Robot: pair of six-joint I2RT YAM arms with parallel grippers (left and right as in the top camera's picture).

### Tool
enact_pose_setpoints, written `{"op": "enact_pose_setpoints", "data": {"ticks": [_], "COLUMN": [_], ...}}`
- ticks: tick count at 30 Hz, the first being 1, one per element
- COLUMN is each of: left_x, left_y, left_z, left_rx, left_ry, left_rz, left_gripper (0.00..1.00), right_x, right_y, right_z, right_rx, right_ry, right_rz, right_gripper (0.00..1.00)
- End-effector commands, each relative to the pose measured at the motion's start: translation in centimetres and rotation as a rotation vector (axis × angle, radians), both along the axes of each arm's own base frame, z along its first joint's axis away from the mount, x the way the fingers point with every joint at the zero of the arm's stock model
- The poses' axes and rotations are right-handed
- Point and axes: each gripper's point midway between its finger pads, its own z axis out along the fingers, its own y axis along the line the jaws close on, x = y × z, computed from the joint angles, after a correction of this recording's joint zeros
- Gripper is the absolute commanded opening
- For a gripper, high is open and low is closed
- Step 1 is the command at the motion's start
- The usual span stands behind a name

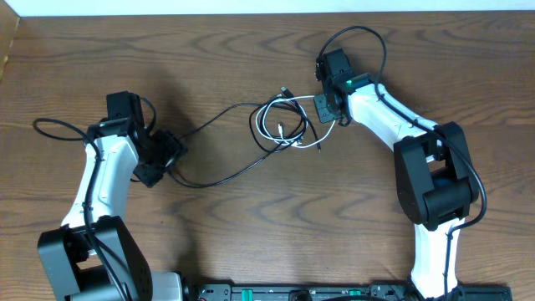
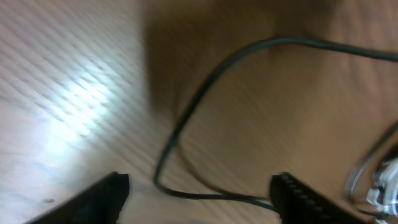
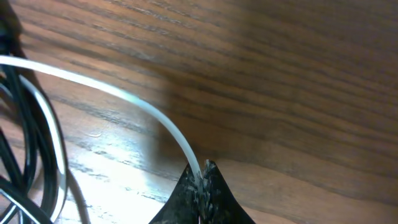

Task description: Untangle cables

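Note:
A thin black cable (image 1: 219, 115) runs from the left gripper across the table into a tangled coil at centre. A shorter white cable (image 1: 280, 124) loops through that coil. My left gripper (image 1: 167, 159) is open, and the black cable (image 2: 186, 118) bends on the table between its fingers (image 2: 199, 193) without being held. My right gripper (image 1: 330, 107) is shut on the white cable (image 3: 118, 92), pinched at the fingertips (image 3: 202, 171). Black coil strands (image 3: 18, 124) lie at the left of the right wrist view.
The wooden table (image 1: 276, 217) carries the cables. Each arm's thicker black cable loops near its wrist, at the far left (image 1: 58, 130) and above the right gripper (image 1: 368, 38). The table's far edge (image 1: 267, 12) runs along the top.

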Motion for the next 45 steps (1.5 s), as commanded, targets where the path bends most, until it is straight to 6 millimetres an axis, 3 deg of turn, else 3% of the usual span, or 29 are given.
{"op": "enact_pose_setpoints", "data": {"ticks": [1,5,12,21,34,38,45], "left_x": [0.5,1.8,2.9,4.0,3.9,3.5,2.9], "left_y": [-2.4,-4.0,-6.5,-9.0,-8.3,-7.1,-6.6], "left_z": [0.1,0.9,1.2,1.0,0.6,0.1,-0.2], "left_rx": [-0.133,-0.221,-0.218,-0.105,-0.028,0.042,0.067], "left_ry": [-0.032,-0.101,-0.144,-0.19,-0.177,-0.144,-0.116], "left_rz": [-0.036,-0.063,-0.149,-0.258,-0.259,-0.242,-0.245], "left_gripper": [0.82,0.85,0.86,0.86,0.86,0.86,0.86], "right_x": [-0.5,-0.8,-2.2,-5.1,-10.5,-12.4,-13.4], "right_y": [1.3,2.1,3.3,8.3,15.6,17.6,18.6], "right_z": [-0.6,-0.6,-0.8,0.4,0.4,0.3,-0.3], "right_rx": [0.072,0.115,0.18,0.437,0.436,0.415,0.312], "right_ry": [0.035,0.05,0.115,0.234,0.296,0.3,0.253], "right_rz": [0.05,0.068,0.099,0.196,0.324,0.382,0.412], "right_gripper": [0.01,0.01,0.01,0.01,0.01,0.01,0.01]}}
